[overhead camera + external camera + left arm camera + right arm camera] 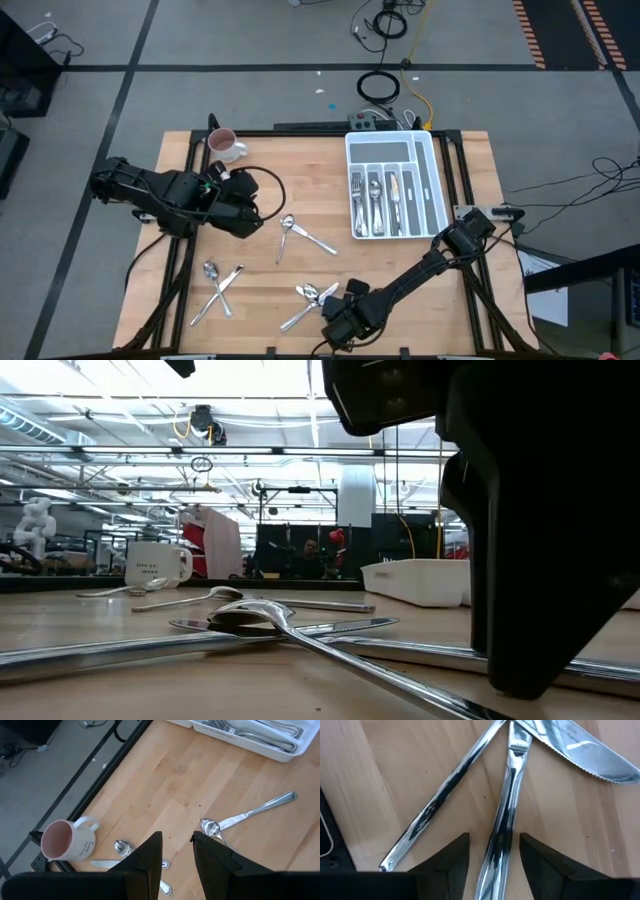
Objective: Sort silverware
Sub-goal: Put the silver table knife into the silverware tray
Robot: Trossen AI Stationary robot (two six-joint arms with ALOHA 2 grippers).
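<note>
- Silverware lies in three loose clusters on the bench [180, 300]: a crossed pair [219, 284] near the front left, another pair [300, 234] at the middle, and a pile [312, 299] at the front; more pieces already fill the white tray [430, 160] at the back right.
- Left claw [262, 212] hovers beside the mug [222, 145], fingers parted and empty.
- Right claw [494, 857] sits low at the front pile, open, straddling one handle [507, 815] without clamping it.
- Risk: handles cross there and a knife [590, 750] overlaps, so closing may drag a neighbour or let the slick metal slip out.
</note>
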